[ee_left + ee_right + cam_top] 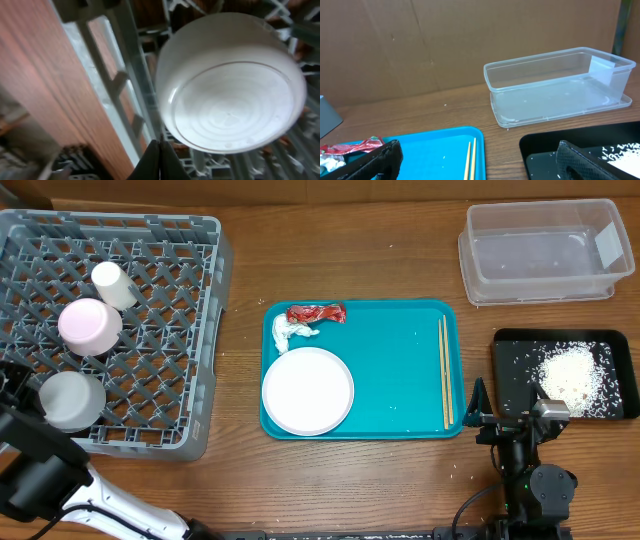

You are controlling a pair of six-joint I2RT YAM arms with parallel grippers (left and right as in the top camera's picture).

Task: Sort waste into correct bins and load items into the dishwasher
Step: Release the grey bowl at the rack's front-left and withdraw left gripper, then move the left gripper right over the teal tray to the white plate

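The grey dishwasher rack [170, 380] at the left holds a small white cup [113, 284], an upturned pink bowl [90, 326] and an upturned grey-green bowl [72, 400] [232, 85]. My left gripper [160, 150] is shut and empty, just short of the bowl's rim over the rack's edge. On the teal tray [400, 350] lie a small white plate [308, 390], a white tissue wad [293, 332] and a red wrapper [316, 313] [355, 146]. The clear bin [545, 250] [560, 85] stands at the far right. My right gripper [510, 405] [482, 165] is open, between the teal tray and a black tray.
Two wooden chopsticks [445, 370] [470, 160] lie along the teal tray's right side. The black tray [520, 350] [545, 150] at the right carries a heap of white grains [572, 375]. A brown wall backs the table.
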